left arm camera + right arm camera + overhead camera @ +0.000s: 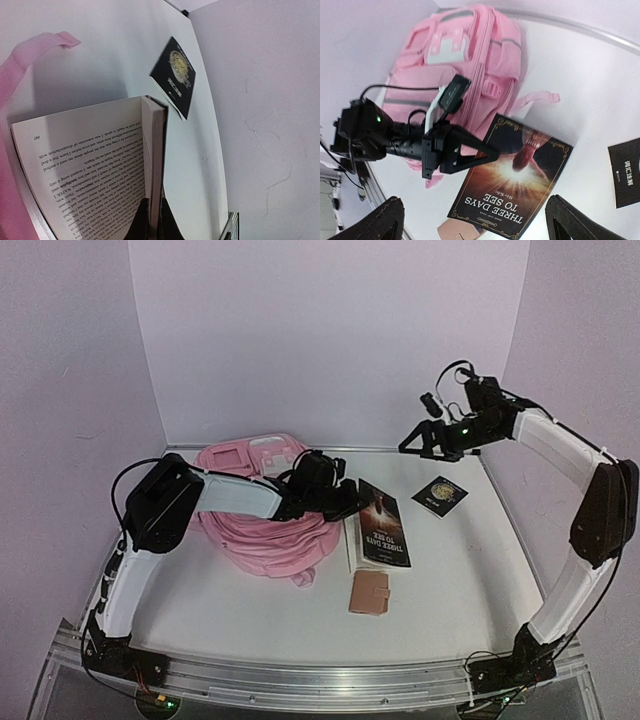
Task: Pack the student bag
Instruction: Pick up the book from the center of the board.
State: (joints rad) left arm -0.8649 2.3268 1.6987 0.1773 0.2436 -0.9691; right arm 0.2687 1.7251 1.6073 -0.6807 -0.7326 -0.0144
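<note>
The student bag (245, 515), a soft pink backpack, lies flat at the back left, pockets up (465, 60). Right of it lies a dark book (385, 530) titled "Three Days to See" (520, 190). My left gripper (355, 502) is shut on the book's left edge. In the left wrist view the left gripper (155, 212) pinches the cover and a thin wad of pages, with a printed page (90, 165) fanned open beside it. My right gripper (405, 447) hangs high above the table at the back right, open and holding nothing (475, 220).
A black booklet (440, 496) with a gold emblem lies right of the book (175, 75). A small tan wallet (369, 592) lies in front of the book. A pink strap (42, 50) trails off the bag. White walls close the back and sides.
</note>
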